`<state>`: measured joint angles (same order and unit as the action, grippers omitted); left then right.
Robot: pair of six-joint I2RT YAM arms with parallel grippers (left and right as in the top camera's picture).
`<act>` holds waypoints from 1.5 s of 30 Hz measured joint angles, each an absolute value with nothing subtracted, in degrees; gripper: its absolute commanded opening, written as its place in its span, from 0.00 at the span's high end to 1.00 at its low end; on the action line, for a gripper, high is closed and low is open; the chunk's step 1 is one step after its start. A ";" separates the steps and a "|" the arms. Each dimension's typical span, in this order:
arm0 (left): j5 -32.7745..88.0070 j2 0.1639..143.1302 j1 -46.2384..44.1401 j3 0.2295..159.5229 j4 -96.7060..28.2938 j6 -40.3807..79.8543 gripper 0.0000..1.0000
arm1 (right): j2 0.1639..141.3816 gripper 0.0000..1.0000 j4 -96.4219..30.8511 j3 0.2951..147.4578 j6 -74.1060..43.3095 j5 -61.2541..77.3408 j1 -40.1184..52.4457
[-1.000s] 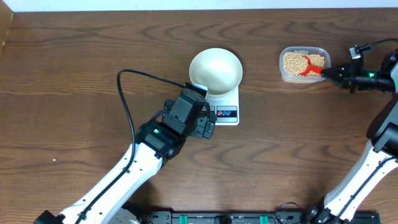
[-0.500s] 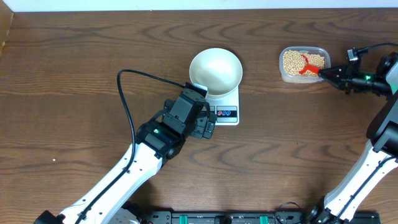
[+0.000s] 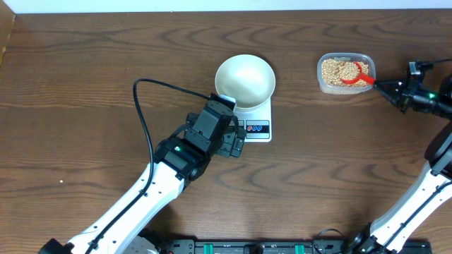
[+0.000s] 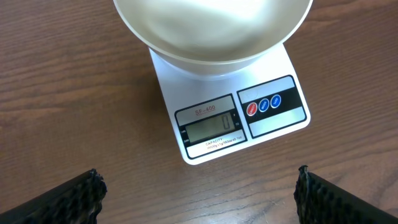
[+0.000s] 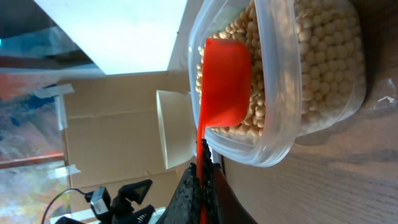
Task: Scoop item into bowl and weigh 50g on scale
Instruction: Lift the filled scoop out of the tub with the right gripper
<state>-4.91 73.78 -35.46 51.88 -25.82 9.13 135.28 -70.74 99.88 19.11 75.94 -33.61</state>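
The white bowl (image 3: 244,80) stands on the white scale (image 3: 254,121) at mid table; it looks empty. In the left wrist view the bowl (image 4: 211,31) sits above the scale's display (image 4: 211,127), which reads 0. My left gripper (image 4: 199,193) is open and empty, just in front of the scale. Tan beans (image 3: 332,69) fill a clear tub (image 3: 345,89) at the far right. My right gripper (image 3: 390,89) is shut on the handle of a red scoop (image 3: 355,75), whose cup lies in the beans (image 5: 323,68). The scoop (image 5: 225,81) shows its back in the right wrist view.
A black cable (image 3: 145,127) loops over the table left of the left arm. The tub (image 5: 273,146) stands near the table's far right edge.
My right gripper has drawn back to the right and turned. The red scoop has swung within the tub, its cup now nearer the tub's right end. The left arm has not moved.
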 measured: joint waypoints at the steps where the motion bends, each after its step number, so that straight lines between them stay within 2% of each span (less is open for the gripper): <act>1: -4.91 73.78 -35.46 51.88 -25.85 9.13 0.01 | 135.28 0.99 -71.02 99.88 19.53 76.27 -33.76; 25: -4.91 73.78 -35.46 51.88 -25.85 9.13 0.01 | 135.28 0.99 -75.44 99.88 24.56 85.78 -33.87; 45: -4.91 73.78 -35.46 51.88 -25.85 9.13 0.00 | 135.28 0.99 -75.55 100.82 24.58 86.63 -25.58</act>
